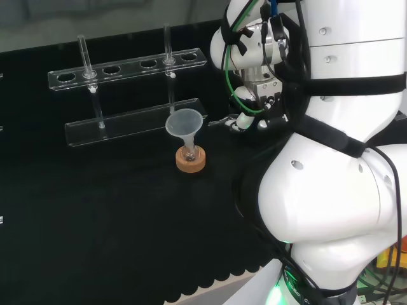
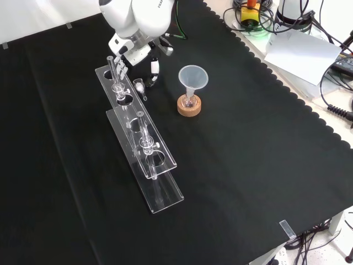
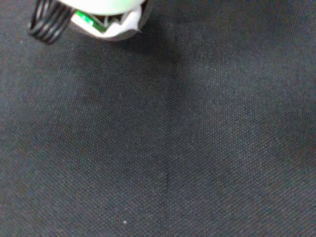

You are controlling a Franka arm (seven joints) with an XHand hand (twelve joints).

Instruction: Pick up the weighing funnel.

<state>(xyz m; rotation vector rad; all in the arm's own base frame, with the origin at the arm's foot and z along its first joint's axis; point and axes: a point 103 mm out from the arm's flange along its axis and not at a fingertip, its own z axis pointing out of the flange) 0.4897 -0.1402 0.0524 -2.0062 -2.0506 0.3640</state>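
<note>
The weighing funnel is a small clear piece just off the far end of the tube rack. In the head view the weighing funnel shows as a thin clear sliver to the right of the big funnel. My hand reaches down from under the white arm, its fingers apart near the piece's near end. In the head view the hand is right beside the piece, its fingertips close to it. Whether the piece rests on the cloth or hangs just above it cannot be told. A blurred white part of the hand hangs over bare black cloth.
The big funnel stands mouth up in a small flask on a cork ring, to the right of the hand in the front view. The clear tube rack holds two upright tubes. Cables and papers lie beyond the cloth's scalloped edge.
</note>
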